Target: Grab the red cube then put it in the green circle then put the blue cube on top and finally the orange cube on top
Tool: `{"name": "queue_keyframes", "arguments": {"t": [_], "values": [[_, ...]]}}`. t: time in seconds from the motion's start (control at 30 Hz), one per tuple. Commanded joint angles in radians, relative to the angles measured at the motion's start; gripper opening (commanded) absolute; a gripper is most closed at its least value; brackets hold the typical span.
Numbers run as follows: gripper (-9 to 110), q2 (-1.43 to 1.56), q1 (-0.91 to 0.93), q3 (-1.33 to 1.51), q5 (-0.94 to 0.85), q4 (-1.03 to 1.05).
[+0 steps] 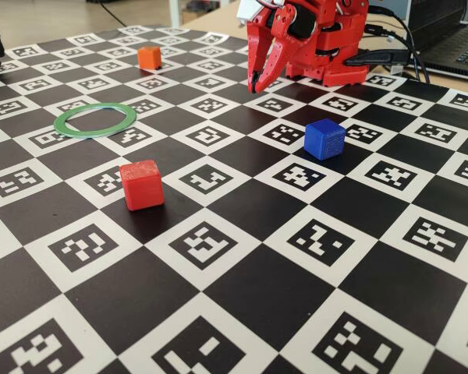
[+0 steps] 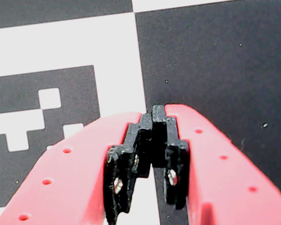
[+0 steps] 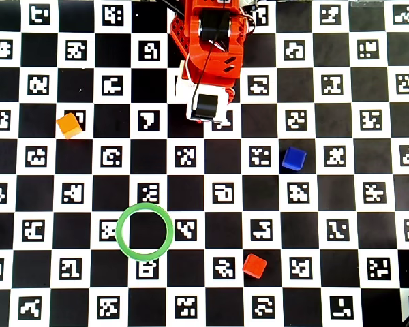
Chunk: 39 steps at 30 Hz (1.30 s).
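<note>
Lying well apart from closed fingers (image 2: 155,115): red cube (image 1: 142,185).

Matte, layer-ridged plastic red cube (image 1: 142,185); matte plastic hand (image 2: 152,123).

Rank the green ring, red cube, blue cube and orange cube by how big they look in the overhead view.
1. green ring, clearly the widest.
2. red cube, blue cube and orange cube: they look about the same size from above, so I won't rank them.
</note>
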Motion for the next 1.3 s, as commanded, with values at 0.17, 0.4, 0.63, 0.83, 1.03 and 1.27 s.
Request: {"name": "queue_keyframes", "arguments": {"t": [0.17,0.4,0.63,0.83,1.03,1.27], "values": [[-4,0.051,0.006,0.054,-0.005,0.063],[-4,0.051,0.006,0.054,-0.005,0.063],[-4,0.051,0.006,0.054,-0.005,0.063],[-4,0.051,0.005,0.054,-0.014,0.063],[-4,0.051,-0.008,0.054,-0.008,0.064],[-4,0.051,-0.017,0.054,-0.043,0.054]]}}
